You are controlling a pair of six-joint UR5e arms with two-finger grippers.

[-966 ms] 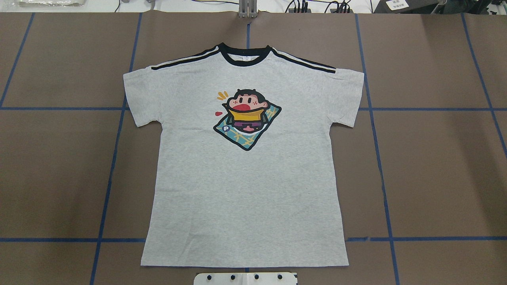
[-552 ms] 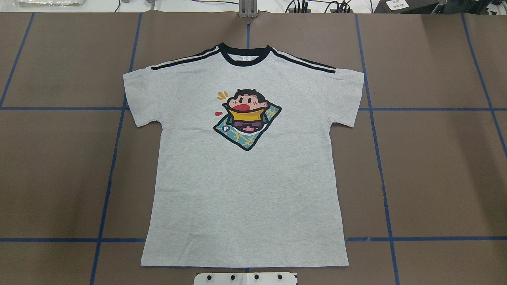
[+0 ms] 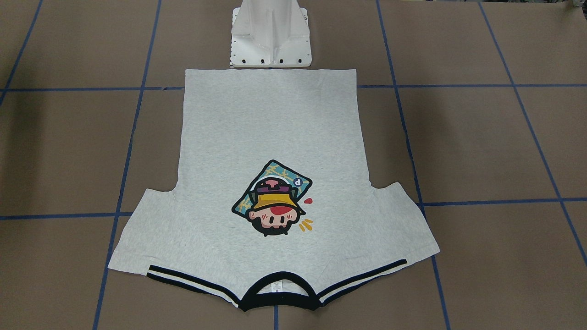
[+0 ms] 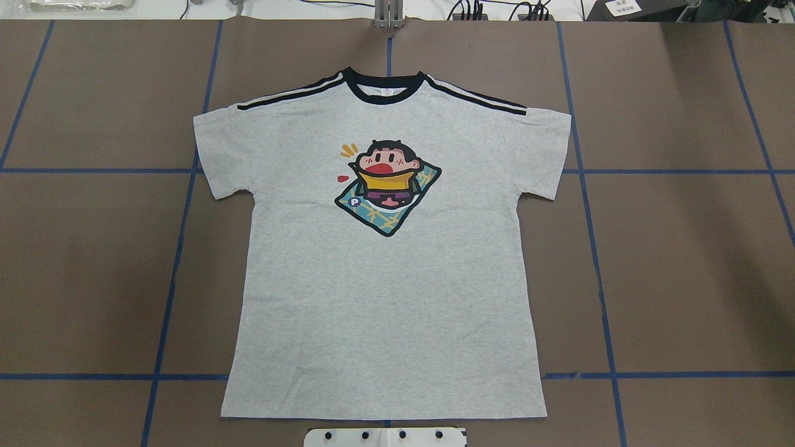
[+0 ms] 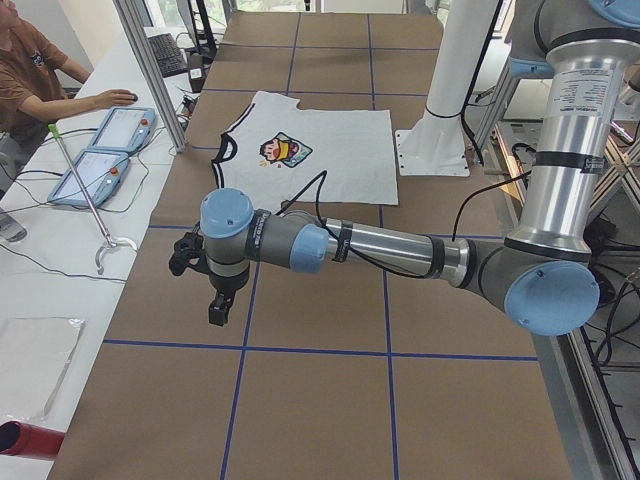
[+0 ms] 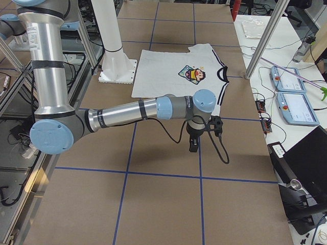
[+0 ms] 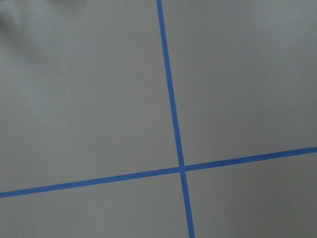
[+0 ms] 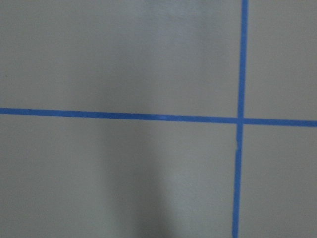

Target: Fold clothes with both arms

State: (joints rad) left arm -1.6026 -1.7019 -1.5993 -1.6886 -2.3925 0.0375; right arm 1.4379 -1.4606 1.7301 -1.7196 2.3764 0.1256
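The light heather-grey short-sleeved T-shirt lies flat, print up, at the middle of the brown blue-taped table, hem at the robot-side edge beside the white pedestal base. The black left gripper and black right gripper hang toward opposite table ends, well apart from it; finger spacing: cannot tell.

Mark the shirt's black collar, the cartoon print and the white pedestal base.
black collar [image 4: 385, 100]: overhead view, front band at mid-neckline.
cartoon print [image 4: 386, 180]: overhead view, on the yellow hat.
white pedestal base [image 3: 270, 43]: front-facing view, middle of its visible face.
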